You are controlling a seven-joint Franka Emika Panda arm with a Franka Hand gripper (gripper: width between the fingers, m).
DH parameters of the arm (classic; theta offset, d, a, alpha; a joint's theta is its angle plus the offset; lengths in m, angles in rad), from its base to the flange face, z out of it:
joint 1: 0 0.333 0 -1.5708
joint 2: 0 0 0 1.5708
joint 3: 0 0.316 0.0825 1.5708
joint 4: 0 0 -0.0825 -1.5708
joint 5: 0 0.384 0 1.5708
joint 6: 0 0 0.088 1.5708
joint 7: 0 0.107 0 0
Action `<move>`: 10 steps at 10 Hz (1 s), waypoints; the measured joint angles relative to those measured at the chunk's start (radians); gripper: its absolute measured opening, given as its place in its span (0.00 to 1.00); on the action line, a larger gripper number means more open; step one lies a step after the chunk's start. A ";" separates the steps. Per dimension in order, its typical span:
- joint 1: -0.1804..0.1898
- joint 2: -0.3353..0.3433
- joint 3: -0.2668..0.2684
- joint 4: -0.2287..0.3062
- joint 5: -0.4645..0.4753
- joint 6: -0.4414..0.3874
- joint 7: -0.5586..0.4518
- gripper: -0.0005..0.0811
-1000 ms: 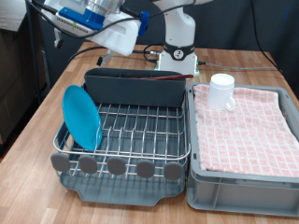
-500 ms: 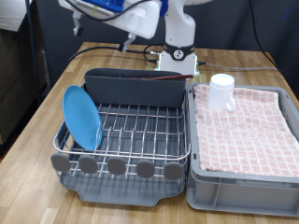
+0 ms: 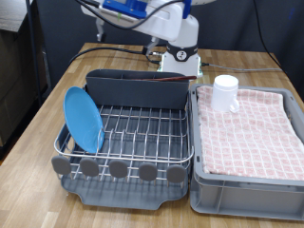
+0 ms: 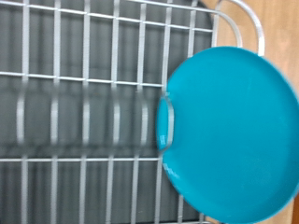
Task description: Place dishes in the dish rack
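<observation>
My exterior view is evenly lit and sharp; my wrist view is smeared with blur (soft edges everywhere).

plate (image 3: 83,119): smooth bright-blue plastic look, faint sheen | dish rack (image 3: 142,133): shiny silver metal wire in matt dark-grey plastic tray | mug (image 3: 225,92): smooth glossy white | crate (image 3: 249,185): matt grey plastic, lined with soft pink checkered cloth (image 3: 252,128) | table (image 3: 38,104): smooth light wood under me
</observation>
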 joint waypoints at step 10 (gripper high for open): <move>0.056 -0.108 0.211 -0.140 0.085 -0.040 0.307 0.99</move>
